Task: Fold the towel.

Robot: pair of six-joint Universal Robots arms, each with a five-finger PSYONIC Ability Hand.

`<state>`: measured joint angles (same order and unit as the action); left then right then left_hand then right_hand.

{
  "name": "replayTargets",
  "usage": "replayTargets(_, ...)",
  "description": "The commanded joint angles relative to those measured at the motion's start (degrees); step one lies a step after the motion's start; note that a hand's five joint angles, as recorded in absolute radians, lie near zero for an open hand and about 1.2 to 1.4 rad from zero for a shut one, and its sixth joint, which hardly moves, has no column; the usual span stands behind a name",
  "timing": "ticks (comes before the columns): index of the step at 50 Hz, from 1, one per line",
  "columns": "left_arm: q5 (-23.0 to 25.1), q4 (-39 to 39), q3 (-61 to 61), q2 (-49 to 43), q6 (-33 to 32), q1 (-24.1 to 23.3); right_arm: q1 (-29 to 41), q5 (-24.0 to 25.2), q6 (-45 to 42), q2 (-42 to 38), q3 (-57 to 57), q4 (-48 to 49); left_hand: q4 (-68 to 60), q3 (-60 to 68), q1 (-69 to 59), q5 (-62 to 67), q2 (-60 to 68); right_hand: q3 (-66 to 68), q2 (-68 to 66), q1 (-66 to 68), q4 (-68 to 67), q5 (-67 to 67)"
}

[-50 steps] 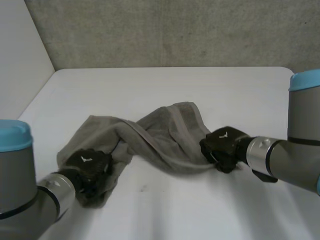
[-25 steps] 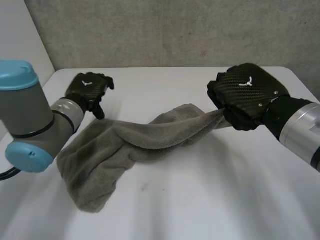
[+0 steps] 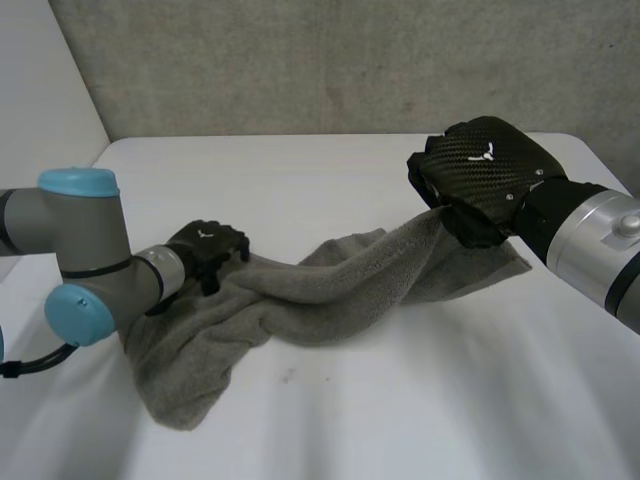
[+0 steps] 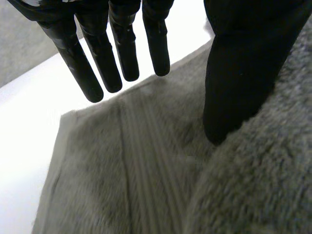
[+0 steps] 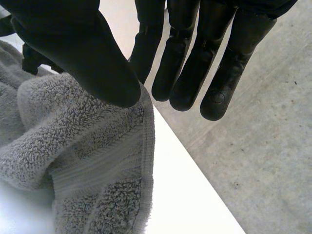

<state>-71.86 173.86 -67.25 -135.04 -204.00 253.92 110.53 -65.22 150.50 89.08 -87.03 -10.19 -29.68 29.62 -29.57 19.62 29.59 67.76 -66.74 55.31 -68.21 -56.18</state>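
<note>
Right hand, upper right of frame: thumb and near-straight fingers pinch the towel by its right-end edge, with that end lifted off the counter. From the pinch the towel runs as a twisted rope down toward lower left. Long axis is roughly right-to-left across the frame, ending in a crumpled heap lying on the counter at lower left.

Left hand, centre left, sits at the far side of that heap. Fingers are straight and spread with nothing gripped. Its wrist view puts the fingertips just over the hemmed edge; thumb tip is against or just over the pile, can't tell which.

Right end held, left end loose. My read: the left hand is nearest the free end and needs a pinch on that hem before any stretch and fold. Risk: grabbing bunched layers.
</note>
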Motion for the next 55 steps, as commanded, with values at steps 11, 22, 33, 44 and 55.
replayTargets(11, 6.1, 6.8, 0.5, 1.2, 4.7, -4.2, 0.3, 0.6, 4.4, 6.6, 1.2, 6.8, 3.5, -3.4, 3.4, -3.4, -3.4, 12.2, -13.3, 24.7, -11.8, -13.8)
replayTargets(22, 11.4, 8.9, 1.1, -3.2, 6.4, -5.6, -0.1, 2.8, 6.8, 7.5, 0.0, 7.2, -17.5, 17.6, -17.6, 17.6, 17.6, 12.2, -13.3, 24.7, -11.8, -13.8)
replayTargets(33, 10.3, 10.2, 3.1, -2.2, 6.3, -6.0, -0.4, 2.1, 6.1, 0.5, 3.4, 7.5, -50.3, 50.4, -50.4, 50.4, 50.4, 12.2, -13.3, 24.7, -11.8, -13.8)
replayTargets(44, -7.9, 26.8, 4.2, 11.8, 6.6, -2.8, 0.5, -5.9, 5.9, -12.3, 17.6, 16.4, -50.3, 50.4, -50.4, 50.4, 50.4, 12.2, -13.3, 24.7, -11.8, -13.8)
replayTargets(55, -9.9, 30.7, -3.6, 24.1, 13.8, -3.2, 1.7, -12.4, 6.7, -13.5, 19.7, 28.7, -50.3, 50.4, -50.4, 50.4, 50.4, 12.2, -13.3, 24.7, -11.8, -13.8)
